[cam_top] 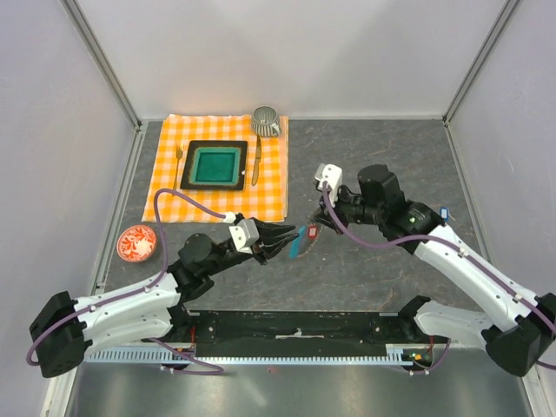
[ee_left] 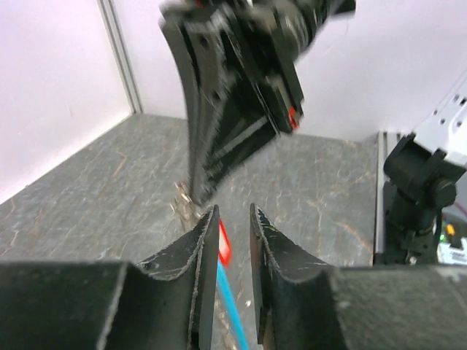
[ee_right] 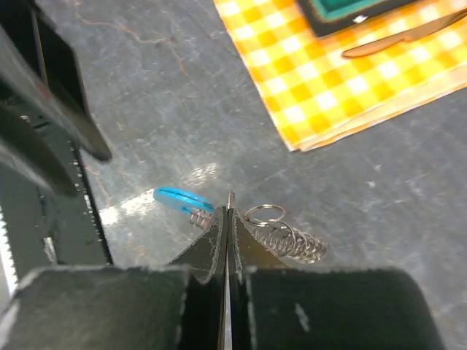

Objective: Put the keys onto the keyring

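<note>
The left arm's fingers [cam_top: 280,238] stand slightly parted, released, high over the grey stone-patterned worktop [cam_top: 373,156]. The tiny red-tagged key [cam_top: 311,232] shows in the gap just past their tips. The right arm's fingers [ee_right: 228,219] are clenched tight, with a thin metal sliver at their tips; what it belongs to I cannot tell. The floppy dark wire-coil keyring [ee_right: 292,242], with its light-blue curved strip [ee_right: 179,197], hangs in the air between both arms. The tiny blue-tagged key [cam_top: 444,212] lies well apart, beside the right arm.
</note>
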Motion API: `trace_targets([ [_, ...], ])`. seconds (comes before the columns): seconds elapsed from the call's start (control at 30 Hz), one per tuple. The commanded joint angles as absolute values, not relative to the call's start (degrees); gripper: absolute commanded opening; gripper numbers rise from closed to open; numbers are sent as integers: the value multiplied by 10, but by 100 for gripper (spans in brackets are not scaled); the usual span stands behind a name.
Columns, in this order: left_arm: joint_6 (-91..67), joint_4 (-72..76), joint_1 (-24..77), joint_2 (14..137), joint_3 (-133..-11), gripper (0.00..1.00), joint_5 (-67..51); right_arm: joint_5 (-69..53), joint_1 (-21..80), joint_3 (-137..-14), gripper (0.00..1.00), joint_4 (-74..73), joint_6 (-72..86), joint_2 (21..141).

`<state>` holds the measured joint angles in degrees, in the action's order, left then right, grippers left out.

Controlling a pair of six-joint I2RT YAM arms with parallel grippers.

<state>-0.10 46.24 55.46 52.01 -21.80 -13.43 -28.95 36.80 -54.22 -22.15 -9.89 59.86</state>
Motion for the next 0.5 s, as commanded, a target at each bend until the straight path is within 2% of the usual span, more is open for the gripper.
trace_targets([
  [0.0, 91, 304, 552, 493, -250, 31, -118, -158, 413, -688, 0, -399, -223, 656],
  [0.17, 105, 288, 548, 487, -240, 33, -120, -42, 477, -793, 0, -502, -300, 743],
  [0.47, 113, 303, 541, 463, -193, 35, -134, -61, 497, -740, 0, -492, -342, 729],
])
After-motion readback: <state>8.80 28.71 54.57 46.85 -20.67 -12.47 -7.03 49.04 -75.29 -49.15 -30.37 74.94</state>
